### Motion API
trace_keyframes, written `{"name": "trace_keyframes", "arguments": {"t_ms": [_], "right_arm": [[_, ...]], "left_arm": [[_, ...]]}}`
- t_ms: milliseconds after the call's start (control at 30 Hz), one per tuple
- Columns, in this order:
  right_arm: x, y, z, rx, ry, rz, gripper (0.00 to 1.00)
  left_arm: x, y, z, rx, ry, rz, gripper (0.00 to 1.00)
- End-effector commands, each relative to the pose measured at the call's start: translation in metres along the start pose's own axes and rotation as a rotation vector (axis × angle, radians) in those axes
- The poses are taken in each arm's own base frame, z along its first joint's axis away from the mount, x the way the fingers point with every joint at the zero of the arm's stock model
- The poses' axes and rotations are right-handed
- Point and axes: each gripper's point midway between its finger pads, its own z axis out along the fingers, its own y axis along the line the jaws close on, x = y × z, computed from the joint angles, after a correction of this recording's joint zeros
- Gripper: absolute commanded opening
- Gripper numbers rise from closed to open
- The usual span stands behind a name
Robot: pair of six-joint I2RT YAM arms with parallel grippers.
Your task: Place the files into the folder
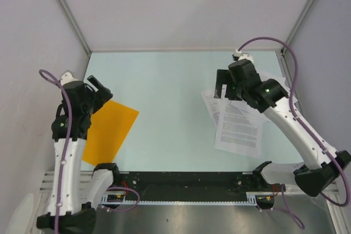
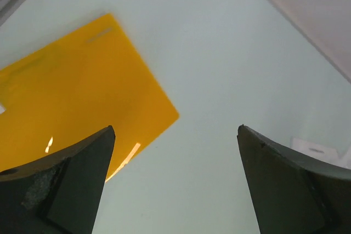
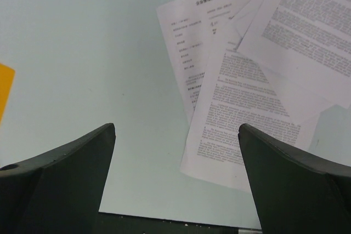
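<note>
Files: overlapping white printed sheets, fanned out flat on the right side of the counter.
Folder: orange-yellow, flat on the left side, well apart from the sheets.
Left jaws: spread wide, empty, raised near the folder's far edge.
Right jaws: spread wide, empty, raised over the sheets' far-left part.

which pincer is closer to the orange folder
Left. The left pincer is open at the folder's far edge. The right pincer is across the table, open above the files.
</note>
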Motion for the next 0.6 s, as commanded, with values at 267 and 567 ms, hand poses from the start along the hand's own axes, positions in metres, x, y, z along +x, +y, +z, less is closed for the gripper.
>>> {"name": "trace_keyframes", "arguments": {"t_ms": [267,567], "right_arm": [[0.074,0.09,0.009,-0.243,0.186,-0.144,1.0],[0.112,0.136,0.021,-0.353,0.268,-0.168,1.0]], "left_arm": [[0.086,0.184,0.064,-0.563,0.021,-0.582,1.0],[0.026,0.154,0.118,-0.332,0.036,-0.168,0.95]]}}
